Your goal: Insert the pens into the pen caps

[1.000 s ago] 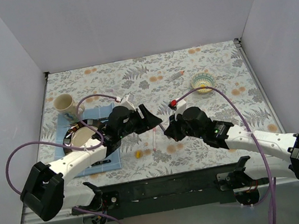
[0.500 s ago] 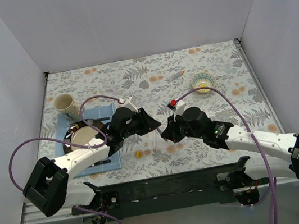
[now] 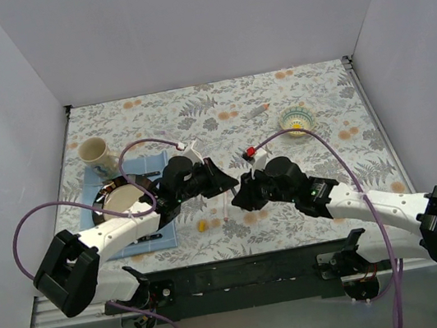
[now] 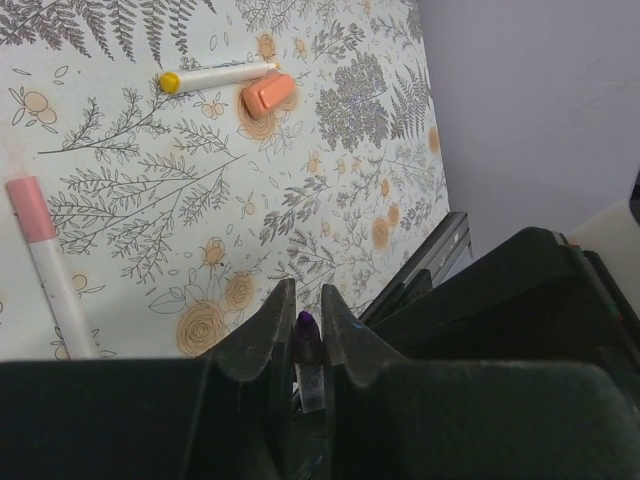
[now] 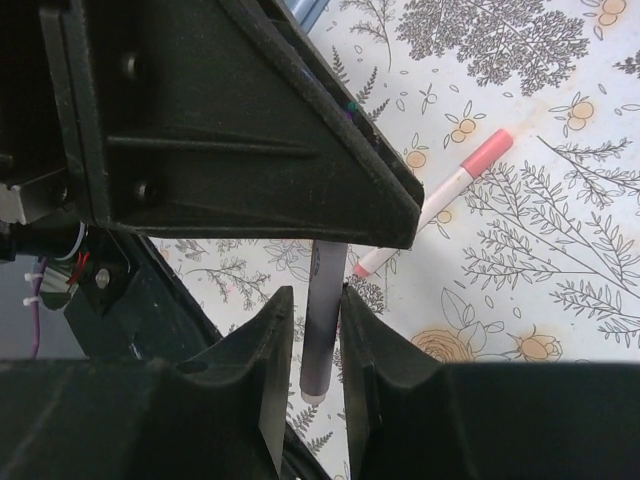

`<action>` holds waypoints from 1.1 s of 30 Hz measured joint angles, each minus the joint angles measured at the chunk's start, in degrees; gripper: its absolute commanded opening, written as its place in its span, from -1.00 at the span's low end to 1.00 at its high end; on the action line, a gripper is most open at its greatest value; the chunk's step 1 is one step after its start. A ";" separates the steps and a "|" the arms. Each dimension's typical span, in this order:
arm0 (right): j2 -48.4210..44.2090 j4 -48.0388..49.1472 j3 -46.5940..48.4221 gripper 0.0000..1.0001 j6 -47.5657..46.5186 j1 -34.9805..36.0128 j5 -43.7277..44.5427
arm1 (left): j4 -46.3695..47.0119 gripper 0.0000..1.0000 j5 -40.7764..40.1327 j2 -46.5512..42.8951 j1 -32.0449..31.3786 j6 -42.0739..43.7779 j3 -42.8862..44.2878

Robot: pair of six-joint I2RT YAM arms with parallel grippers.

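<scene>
My left gripper (image 4: 305, 312) (image 3: 226, 186) is shut on the purple pen (image 4: 305, 328); only the pen's purple tip shows between the jaws. My right gripper (image 5: 318, 305) (image 3: 238, 196) faces it tip to tip above the table's front middle. That pen's grey-purple barrel (image 5: 326, 320) lies between the right fingers with a small gap on one side, so these jaws stand open. On the cloth lie a white-pink pen (image 4: 48, 262) (image 5: 452, 192), a pale pen with a yellow tip (image 4: 215, 77) and an orange pen cap (image 4: 268, 95) beside it.
A cream mug (image 3: 94, 154) stands at the left, with a dark round dish (image 3: 120, 200) on a blue mat (image 3: 153, 234) in front of it. A small yellow-centred bowl (image 3: 296, 121) and a grey stick (image 3: 256, 112) lie at the back right.
The left jaws have closed on the purple pen. The right jaws, shut on it before, have loosened. Both grippers have drawn slightly closer together.
</scene>
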 measured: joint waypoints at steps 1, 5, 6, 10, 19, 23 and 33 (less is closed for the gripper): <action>0.28 0.09 0.00 -0.34 0.09 0.02 -0.31 | 0.02 -1.00 0.20 0.00 0.00 -0.09 0.00; 0.85 0.02 0.00 -0.97 0.07 0.00 -0.76 | -0.04 -1.00 0.39 0.00 0.00 -0.35 0.00; 0.87 -0.26 -0.11 -0.97 0.15 -0.15 -0.61 | -0.13 -0.73 0.48 -0.02 0.02 -0.31 0.00; 0.81 0.07 -0.11 -0.97 0.52 -0.20 -0.76 | -2.01 0.36 -0.15 0.22 0.00 0.39 1.29; -2.47 -0.24 -0.11 -0.97 0.70 0.02 0.87 | -15.87 0.68 -18.14 0.94 0.07 0.39 13.25; -4.24 -0.68 -0.22 -0.97 0.81 0.02 1.68 | -23.37 0.54 -32.24 2.54 2.14 -2.08 21.77; -11.19 -3.63 -1.18 -0.97 0.72 0.02 3.74 | -40.85 0.36 -45.62 23.39 19.80 -15.89 43.28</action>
